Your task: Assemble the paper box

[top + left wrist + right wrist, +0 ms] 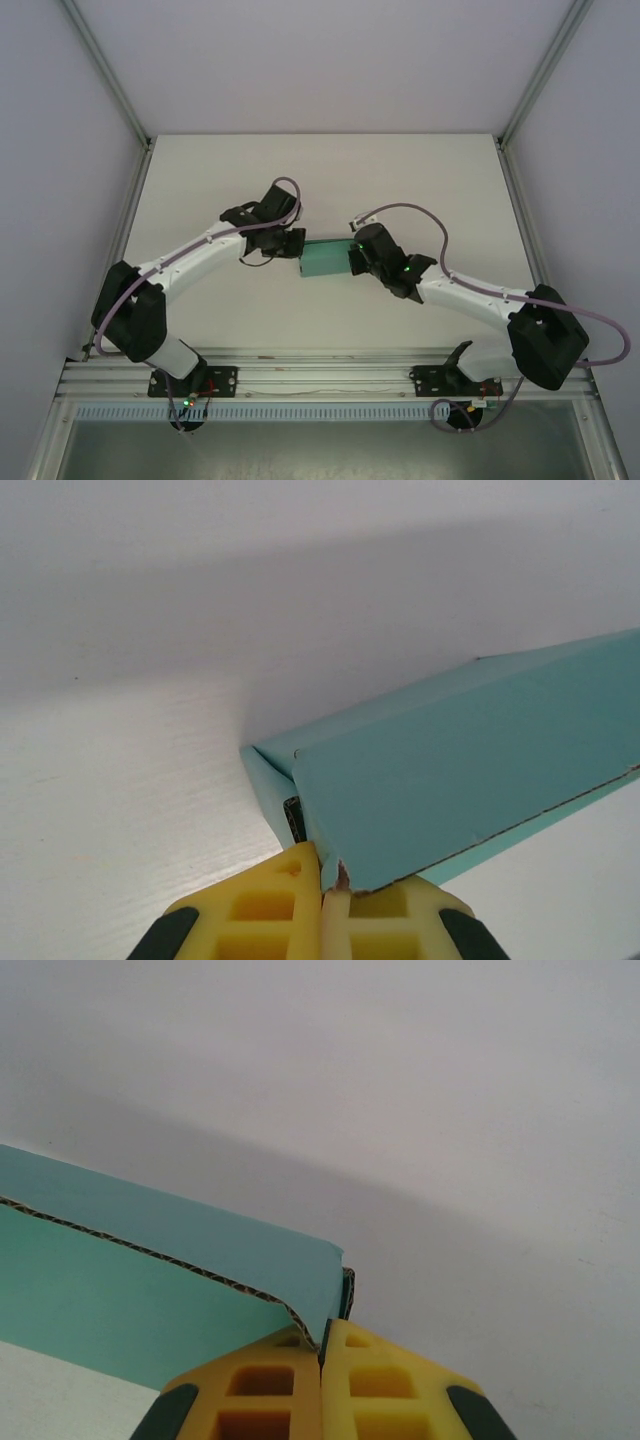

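Gripping paper box (325,259) lengthwise left-right, left end effector (322,868), right end effector (321,1338)

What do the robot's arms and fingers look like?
The left arm and right arm are white tubes with chunky black joints. A lilac cable runs along each. Their fingers are yellow blocks with square holes and dark grey corners.

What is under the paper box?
The table lies beneath the paper box, which the left gripper and right gripper pinch at opposite ends. It does not touch the table.
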{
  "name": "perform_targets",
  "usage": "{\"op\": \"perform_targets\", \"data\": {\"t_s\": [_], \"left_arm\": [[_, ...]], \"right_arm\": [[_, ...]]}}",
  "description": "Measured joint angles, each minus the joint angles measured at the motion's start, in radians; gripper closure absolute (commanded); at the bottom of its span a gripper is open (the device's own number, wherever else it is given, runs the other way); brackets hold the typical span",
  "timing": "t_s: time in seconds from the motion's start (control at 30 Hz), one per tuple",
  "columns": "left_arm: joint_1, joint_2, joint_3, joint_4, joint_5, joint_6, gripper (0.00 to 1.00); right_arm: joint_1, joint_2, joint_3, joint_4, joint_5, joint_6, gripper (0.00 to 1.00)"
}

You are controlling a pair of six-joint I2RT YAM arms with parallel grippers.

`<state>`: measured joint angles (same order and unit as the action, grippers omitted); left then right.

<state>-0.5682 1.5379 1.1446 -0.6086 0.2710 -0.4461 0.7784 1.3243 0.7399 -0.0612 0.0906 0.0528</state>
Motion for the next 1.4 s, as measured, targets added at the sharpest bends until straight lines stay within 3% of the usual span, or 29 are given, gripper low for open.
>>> {"op": "perform_targets", "data": {"t_s": [0.27,0.47,0.7,0.83,0.97,1.1,1.3,1.4], "left_arm": [[-0.063,-0.026,-0.074,0.090,-0.130,-0.003,1.00],[-0.081,-0.045,-0.115,0.144,-0.169,-0.011,1.00],[-0.090,-0.043,-0.121,0.177,-0.180,-0.010,1.00],[-0.093,-0.043,-0.125,0.188,-0.184,-0.010,1.00],[-0.093,-0.043,-0.126,0.192,-0.183,-0.010,1.00],[-0.093,-0.043,-0.126,0.195,-0.182,-0.009,1.00],[-0.093,-0.043,-0.126,0.199,-0.174,0.000,0.92],[-0.093,-0.043,-0.126,0.197,-0.171,0.010,0.82]], "right_arm": [[0.000,-0.005,-0.043,0.078,0.008,0.011,0.97],[0.000,-0.007,-0.047,0.078,0.015,0.047,0.80],[0.013,-0.055,-0.039,-0.019,-0.012,0.098,0.49],[0.013,-0.083,-0.011,-0.068,-0.040,0.116,0.39],[-0.011,-0.100,0.027,-0.091,-0.064,0.135,0.38],[-0.084,-0.085,0.070,-0.097,-0.105,0.173,0.46],[-0.159,0.003,0.093,-0.097,-0.178,0.233,0.57],[-0.164,0.033,0.092,-0.084,-0.205,0.254,0.62]]}}
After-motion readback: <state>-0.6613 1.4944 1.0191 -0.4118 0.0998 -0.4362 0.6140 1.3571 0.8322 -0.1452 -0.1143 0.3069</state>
